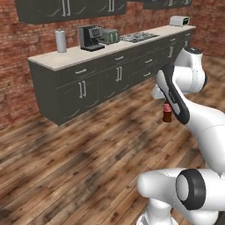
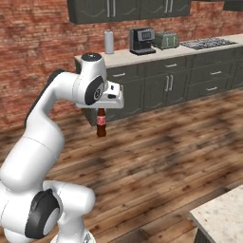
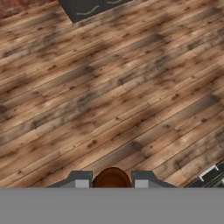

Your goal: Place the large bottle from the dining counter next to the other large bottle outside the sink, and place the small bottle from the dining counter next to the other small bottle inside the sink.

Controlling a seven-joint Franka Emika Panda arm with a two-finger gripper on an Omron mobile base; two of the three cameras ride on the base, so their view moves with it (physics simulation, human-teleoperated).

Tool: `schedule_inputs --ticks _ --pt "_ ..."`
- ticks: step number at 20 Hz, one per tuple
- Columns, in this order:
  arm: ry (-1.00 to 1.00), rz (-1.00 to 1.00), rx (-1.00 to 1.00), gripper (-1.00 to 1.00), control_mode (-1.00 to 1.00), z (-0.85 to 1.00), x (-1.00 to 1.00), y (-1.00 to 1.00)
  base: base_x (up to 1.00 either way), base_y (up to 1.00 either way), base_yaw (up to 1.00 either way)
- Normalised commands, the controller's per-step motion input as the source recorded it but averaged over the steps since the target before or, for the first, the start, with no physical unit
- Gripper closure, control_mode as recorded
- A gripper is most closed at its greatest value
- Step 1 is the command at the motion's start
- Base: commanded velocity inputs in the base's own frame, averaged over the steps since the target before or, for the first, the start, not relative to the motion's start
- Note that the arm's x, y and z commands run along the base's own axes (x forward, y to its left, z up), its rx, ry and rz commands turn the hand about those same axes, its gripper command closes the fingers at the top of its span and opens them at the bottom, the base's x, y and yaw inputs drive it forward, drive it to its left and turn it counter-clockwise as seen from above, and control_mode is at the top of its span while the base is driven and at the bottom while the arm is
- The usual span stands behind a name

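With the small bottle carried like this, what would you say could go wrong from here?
1. The hand grips the small bottle only at its neck, the body hanging free over the wooden floor; a jolt while driving might shake it loose.
2. The bottle hangs above counter height, so it may strike the things standing on the counter unless kept clear on approach.

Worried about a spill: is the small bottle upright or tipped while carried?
Upright. The small bottle hangs vertically, neck up, from the shut gripper above the wooden floor.
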Motion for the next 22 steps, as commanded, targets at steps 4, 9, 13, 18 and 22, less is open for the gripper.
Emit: schedule_inputs --ticks 4,9,13,18,22 --pt "0.0 0.0 0.0 1.0 1.0 0.0 0.0 0.0 0.0 0.0 -0.25" --pt "0.0 0.0 0.0 1.0 1.0 0.0 0.0 0.0 0.0 0.0 -0.25" --pt "0.0 0.0 0.0 1.0 1.0 0.0 0.0 0.0 0.0 0.0 -0.25" --pt "0.0 0.0 0.0 1.0 1.0 0.0 0.0 0.0 0.0 0.01 -0.25" --pt "0.0 0.0 0.0 1.0 1.0 0.0 0.0 0.0 0.0 0.01 -0.25"
